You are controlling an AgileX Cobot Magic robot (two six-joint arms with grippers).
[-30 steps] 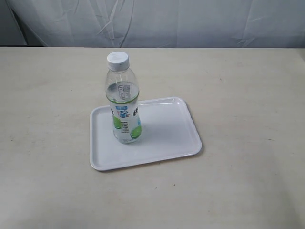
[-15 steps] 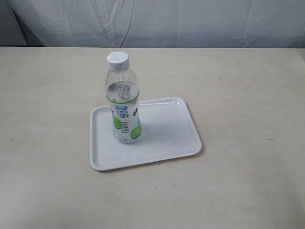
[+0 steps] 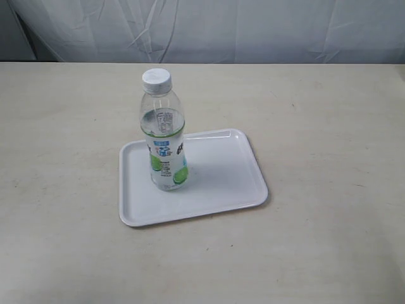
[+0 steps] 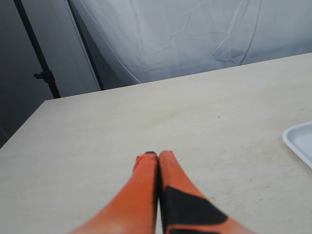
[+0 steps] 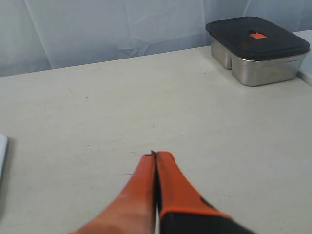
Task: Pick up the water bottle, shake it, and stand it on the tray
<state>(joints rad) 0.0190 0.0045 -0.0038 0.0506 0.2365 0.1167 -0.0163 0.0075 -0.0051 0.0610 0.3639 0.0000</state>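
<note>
Exterior view.
- Nearest the camera, at 6 o'clock: the pale beige table (image 3: 202, 266).
- Mid-table: the tray (image 3: 221, 177) lies flat. Its long sides run roughly 9 to 3 o'clock, slightly skewed.
- The water bottle (image 3: 166, 142) stands upright on the tray, toward 10 o'clock from the tray's centre. Its base sits inside the rim and the white cap (image 3: 156, 78) is screwed on. The label (image 3: 168, 158) with green limes faces the camera.
- At 12 o'clock, past the table's far edge: a grey-white backdrop cloth (image 3: 253, 28).

Left wrist view.
- The left gripper (image 4: 155, 155) has its two orange fingers pressed together with no gap and nothing between them. It sits above the table.
- One corner of the tray (image 4: 300, 141) shows, well apart from the fingertips.
- Farther off, a dark pole (image 4: 36, 48) stands beside the cloth.

Right wrist view.
- The right gripper (image 5: 155, 156) is likewise closed tight, fingertips touching, and holds nothing. It sits above the table.
- Far across the table sits a metal container (image 5: 256, 63) under a dark lid (image 5: 256, 36), near the cloth.
</note>
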